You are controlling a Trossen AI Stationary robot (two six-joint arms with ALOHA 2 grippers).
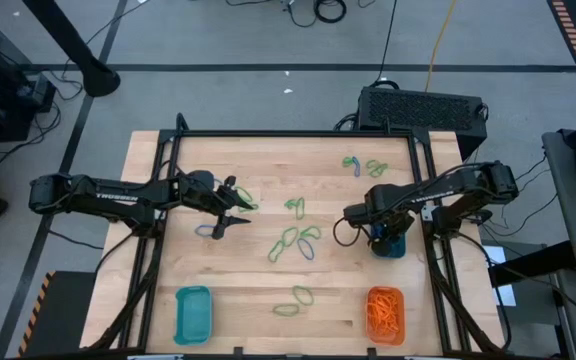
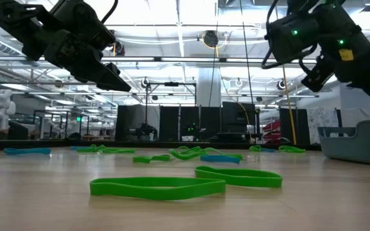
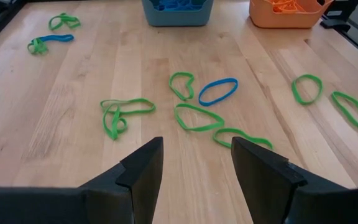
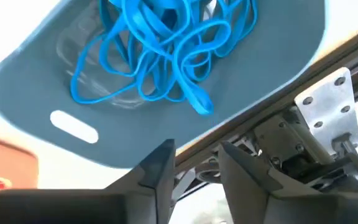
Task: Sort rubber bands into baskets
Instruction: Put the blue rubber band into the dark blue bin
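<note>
Right gripper (image 1: 386, 236): fingers apart, empty, above the teal basket (image 1: 392, 245) at right of the high view (blue rubber bands (image 4: 160, 46) inside).
Left gripper (image 1: 230, 207): fingers apart, empty, centre-left.
Loose bands (image 1: 293, 242): scattered mid-table.

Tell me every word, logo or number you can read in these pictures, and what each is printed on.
"TROSSEN": white lettering along the left arm, overhead view; small, only just legible.
White lettering on the right arm: too small to read.
The baskets, rubber bands and table show no text.
Signs in the room beyond the table, seen at table height: too blurred to read.
</note>
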